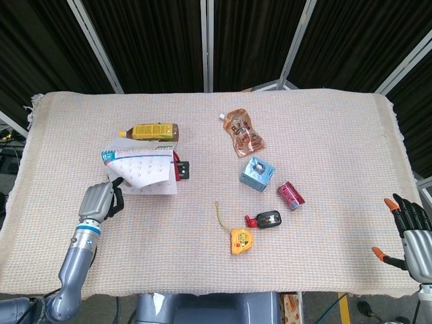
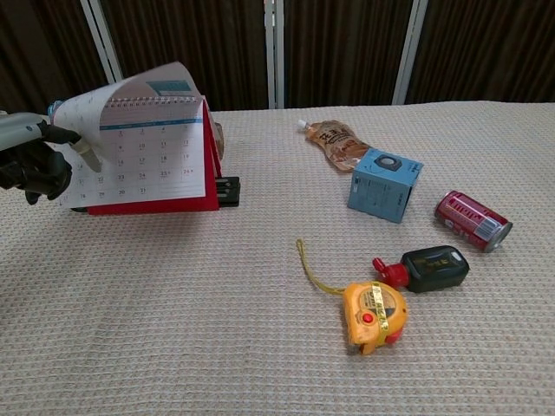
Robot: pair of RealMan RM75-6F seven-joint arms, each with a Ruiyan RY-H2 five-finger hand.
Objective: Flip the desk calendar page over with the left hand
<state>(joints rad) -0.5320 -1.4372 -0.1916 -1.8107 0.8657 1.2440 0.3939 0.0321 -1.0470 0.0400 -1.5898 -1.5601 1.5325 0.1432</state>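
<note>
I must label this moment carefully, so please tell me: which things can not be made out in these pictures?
- Left hand: chest view, cut by the left edge; its contact with the lifted white calendar page is unclear.
- Right hand: head view only, cut by the frame corner.
- Yellow drink bottle: chest view, hidden behind the red desk calendar.
- Bottle label: head view, too small.

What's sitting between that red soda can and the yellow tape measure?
A small black device with a red tip lies between the red can and the yellow tape measure. Both views show it, the chest view most clearly.
</note>
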